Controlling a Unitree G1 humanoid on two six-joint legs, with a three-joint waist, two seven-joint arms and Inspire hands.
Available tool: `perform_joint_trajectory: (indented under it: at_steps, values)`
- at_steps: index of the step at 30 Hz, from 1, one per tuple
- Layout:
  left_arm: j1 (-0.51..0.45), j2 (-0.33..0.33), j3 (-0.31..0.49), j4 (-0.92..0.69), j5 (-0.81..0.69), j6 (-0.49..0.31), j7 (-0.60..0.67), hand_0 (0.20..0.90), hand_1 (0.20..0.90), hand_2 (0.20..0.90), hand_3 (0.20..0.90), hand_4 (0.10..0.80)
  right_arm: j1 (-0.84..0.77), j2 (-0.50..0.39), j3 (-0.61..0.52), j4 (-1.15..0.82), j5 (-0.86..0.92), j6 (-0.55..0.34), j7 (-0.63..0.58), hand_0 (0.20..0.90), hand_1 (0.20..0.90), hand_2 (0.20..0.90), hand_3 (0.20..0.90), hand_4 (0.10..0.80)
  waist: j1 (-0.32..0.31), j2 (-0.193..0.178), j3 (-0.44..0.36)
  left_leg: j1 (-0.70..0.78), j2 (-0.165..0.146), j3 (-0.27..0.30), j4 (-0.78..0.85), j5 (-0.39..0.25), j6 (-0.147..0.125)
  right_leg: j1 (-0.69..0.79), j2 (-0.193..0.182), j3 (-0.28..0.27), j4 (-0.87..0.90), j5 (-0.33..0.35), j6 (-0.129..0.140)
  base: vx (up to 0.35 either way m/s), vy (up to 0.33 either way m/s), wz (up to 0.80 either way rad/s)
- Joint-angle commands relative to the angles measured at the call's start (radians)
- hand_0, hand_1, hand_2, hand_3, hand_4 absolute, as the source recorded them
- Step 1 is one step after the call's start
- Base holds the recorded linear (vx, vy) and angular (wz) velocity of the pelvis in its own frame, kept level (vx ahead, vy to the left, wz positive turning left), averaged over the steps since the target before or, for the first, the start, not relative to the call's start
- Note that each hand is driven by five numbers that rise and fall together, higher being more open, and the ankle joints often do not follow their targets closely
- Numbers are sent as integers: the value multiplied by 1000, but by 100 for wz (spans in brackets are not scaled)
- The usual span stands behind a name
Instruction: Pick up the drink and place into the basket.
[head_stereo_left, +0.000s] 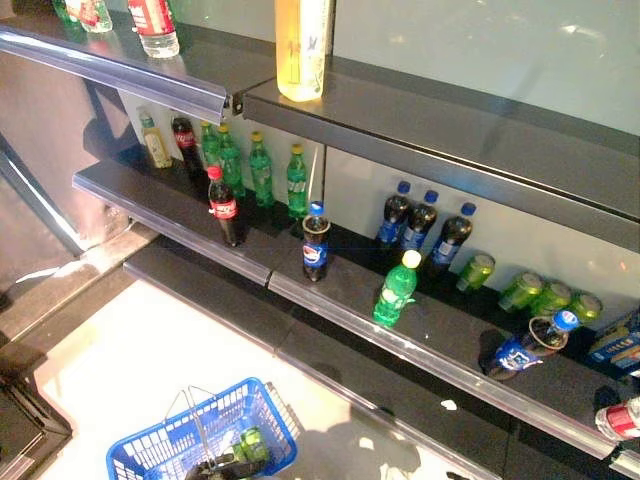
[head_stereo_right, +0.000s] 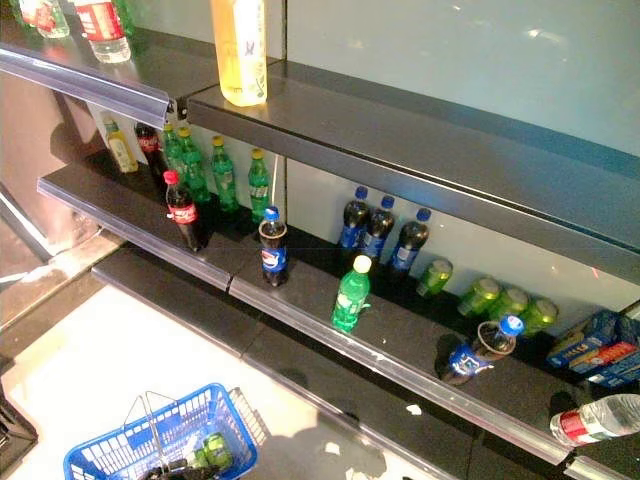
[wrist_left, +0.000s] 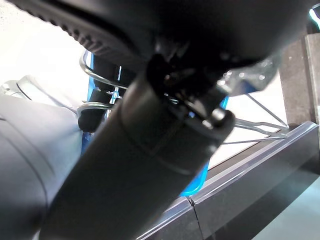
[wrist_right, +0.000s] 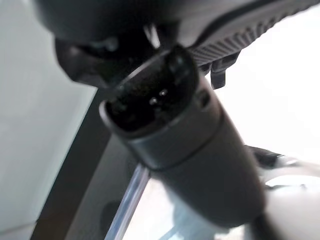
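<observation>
A: So, where's the drink?
B: Green can (head_stereo_left: 252, 443) lies inside the blue basket (head_stereo_left: 150, 452), near its shelf-side wall. Basket sits on the pale floor just below the bottom shelf (head_stereo_left: 330, 365).
A: Left hand?
B: Left hand (head_stereo_left: 222, 467) is at the basket's wire handles (head_stereo_left: 190, 412), dark fingers by the rim. Wrist view is blocked by its own bulk, so can't tell if it's curled round the handle or loose.
A: Right hand?
B: Right hand (wrist_right: 165, 110) only shows in its own wrist view, v. close; fingers can't be read, nothing seen in it.
A: Rest of shelf?
B: Above the basket, mid shelf: cola bottle (head_stereo_left: 224, 206), blue-cap cola bottle (head_stereo_left: 316, 243), green soda bottle (head_stereo_left: 395, 288). Another blue-cap bottle (head_stereo_left: 530, 343) stands farther along, beside green cans (head_stereo_left: 545, 295).
</observation>
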Motion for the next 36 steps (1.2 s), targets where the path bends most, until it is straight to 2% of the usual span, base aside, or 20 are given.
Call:
perform_joint_trajectory:
  at_steps: [1, 2, 3, 4, 5, 6, 8, 9, 10, 12, 19, 22, 30, 36]
  values:
    - [-24, -10, -69, -25, 66, -17, -27, 300, 300, 300, 200, 100, -68, -54, 17, -110, -30, -97, -10, 900, 900, 900, 900, 800, 55, 54, 16, 68, 53, 4, 6, -96, -14, -114, -56, -9, 50, 104, 13, -17, -65, 5]
    - [-17, -1, -70, -46, 72, -8, -27, 300, 300, 300, 200, 100, -67, -74, 55, -255, -52, -67, -17, 900, 900, 900, 900, 800, 56, 48, 20, 65, 54, 0, 6, -94, -15, -118, -56, -8, 51, 106, 15, -22, -64, 5]
    - [-15, 1, -70, -52, 74, -6, -26, 300, 300, 300, 200, 100, -65, -79, 63, -290, -63, -67, -18, 900, 900, 900, 900, 800, 56, 47, 21, 65, 54, -1, 6, -94, -14, -119, -56, -8, 51, 107, 15, -35, -80, 6]
    - [-9, 8, -69, -69, 79, 1, -25, 300, 300, 300, 200, 100, -60, -99, 86, -414, -71, -50, -22, 900, 900, 900, 900, 800, 54, 43, 24, 62, 54, -4, 6, -93, -15, -122, -54, -7, 52, 109, 15, -37, -76, 5]
    - [2, 15, -66, -95, 80, 12, -18, 300, 300, 300, 200, 100, -47, -132, 108, -636, -55, 48, -28, 900, 900, 900, 900, 800, 49, 36, 27, 60, 55, -5, 6, -91, -15, -125, -53, -5, 51, 111, 16, -37, -87, 11]
    - [9, 21, -64, -107, 79, 15, -16, 300, 300, 300, 200, 100, -36, -156, 118, -751, -48, 65, -36, 900, 900, 900, 900, 800, 44, 31, 27, 59, 56, -5, 6, -92, -16, -126, -51, -3, 50, 112, 17, -20, -61, 13]
    - [17, 24, -63, -112, 77, 14, -16, 300, 300, 300, 200, 100, -28, -180, 118, -849, -51, 72, -39, 900, 900, 900, 900, 800, 39, 29, 26, 59, 56, -4, 6, -92, -17, -126, -49, 0, 49, 112, 17, -3, -33, 14]
    - [31, 24, -55, -113, 72, 4, -16, 300, 300, 300, 200, 100, -19, -218, 100, -1022, -61, 80, -49, 900, 900, 900, 900, 800, 28, 28, 25, 58, 58, 0, 6, -92, -18, -128, -46, 7, 46, 112, 17, 0, -23, 10]
    - [33, 22, -54, -112, 72, 3, -16, 300, 300, 300, 200, 100, -13, -224, 97, -1039, -70, 66, -54, 900, 900, 900, 900, 800, 28, 29, 24, 58, 58, 1, 6, -92, -18, -128, -46, 9, 45, 112, 17, 3, -10, 4]
    - [48, 13, -39, -102, 69, -10, -11, 300, 300, 300, 200, 100, -12, -257, 51, -1212, -70, 43, -63, 900, 900, 900, 900, 800, 14, 31, 20, 58, 63, 9, 6, -93, -20, -130, -43, 17, 42, 111, 19, 0, 0, 0]
    - [79, -15, -7, -80, 79, -44, -12, 300, 300, 300, 200, 100, -21, -298, -36, -1435, -108, -24, -99, 900, 900, 900, 900, 800, 0, 39, 7, 51, 78, 28, 6, -89, -28, -140, -41, 28, 40, 104, 20, -3, 11, -3]
    - [89, -23, 2, -67, 80, -61, -20, 300, 300, 300, 200, 100, -39, -315, -74, -1491, -120, -58, -180, 900, 900, 900, 900, 800, -1, 42, 3, 46, 87, 35, 6, -87, -31, -144, -42, 28, 41, 100, 20, -10, 33, -12]
    - [106, -35, 22, -56, 83, -75, -37, 300, 300, 300, 200, 100, -53, -340, -118, -1593, -148, -69, -293, 900, 900, 900, 900, 800, 5, 53, -2, 37, 99, 41, 6, -80, -35, -150, -45, 24, 49, 90, 17, 2, 16, -5]
    - [115, -40, 22, -61, 83, -77, -40, 300, 300, 300, 200, 100, -42, -360, -118, -1614, -145, -56, -326, 900, 900, 900, 900, 800, 8, 56, 0, 28, 104, 35, 6, -73, -38, -156, -45, 21, 62, 80, 14, 0, 0, 0]
